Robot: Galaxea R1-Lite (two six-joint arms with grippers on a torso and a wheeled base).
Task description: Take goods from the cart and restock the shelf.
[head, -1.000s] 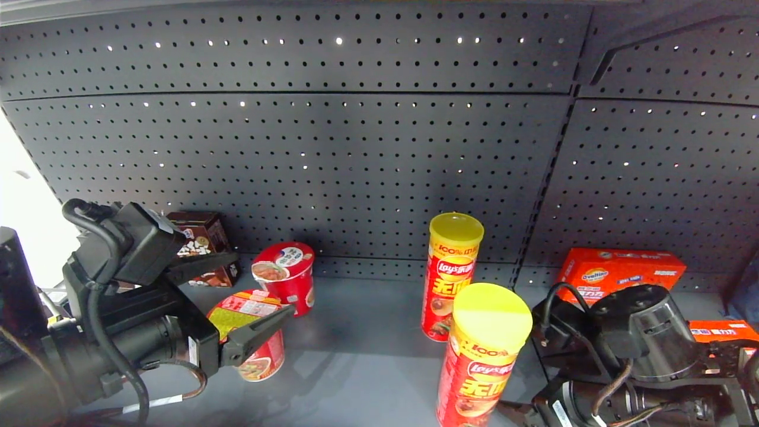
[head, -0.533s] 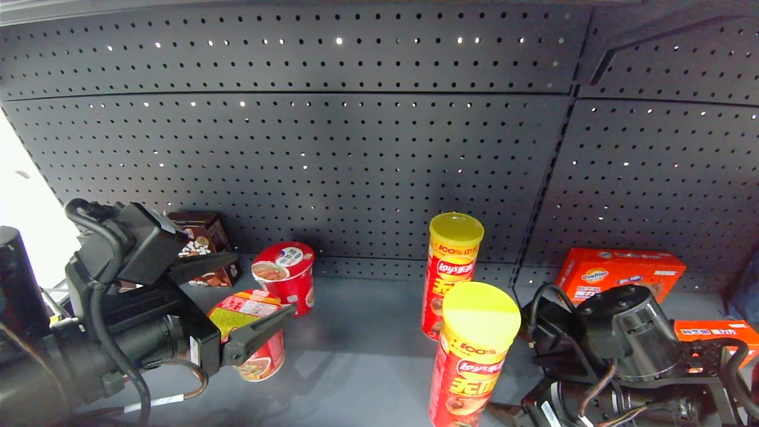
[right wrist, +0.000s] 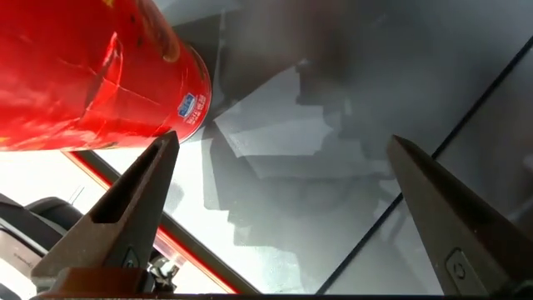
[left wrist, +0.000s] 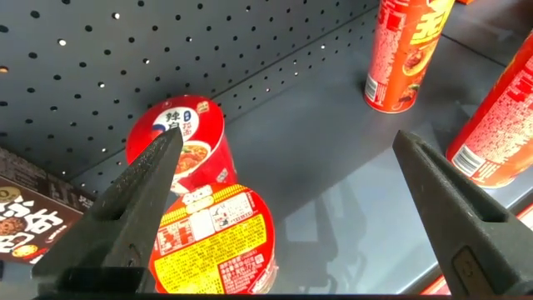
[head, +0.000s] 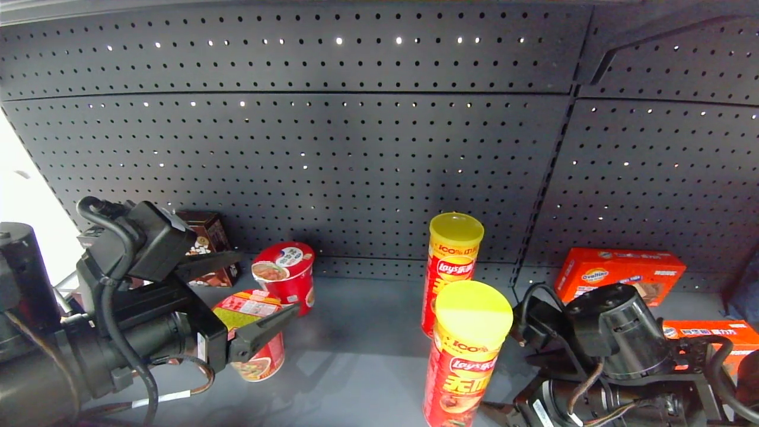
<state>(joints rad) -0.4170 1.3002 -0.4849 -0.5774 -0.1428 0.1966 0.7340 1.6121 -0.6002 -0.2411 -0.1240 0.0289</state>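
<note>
Standing upright near the front edge of the shelf [head: 356, 362], the front chips can [head: 466, 356] rises just beside the right gripper [right wrist: 283, 140]. That gripper's fingers [right wrist: 125, 217] are spread wide and hold nothing. In the right wrist view the can's red body lies just past the tip of one finger, outside the gap, and bare shelf shows between the two fingers. Whether that fingertip touches the can cannot be told. The rear chips can [head: 453, 273] stands upright behind the front one, close to the pegboard back [head: 356, 166].

On the robot's left, the left gripper [left wrist: 287, 137] sits low over the shelf with its fingers [left wrist: 450, 217] also parted widely and gripping nothing. The front noodle cup [left wrist: 215, 237] sits inside the gap, close against one finger and well apart from the other. The rear noodle cup [left wrist: 179, 137] stands just behind it, near that same fingertip.

A brown box [head: 210, 237] rests against the pegboard, left of the cups. An orange box [head: 616, 270] lies at the far right of the shelf, and a flatter orange box [head: 720, 333] lies in front of it.
</note>
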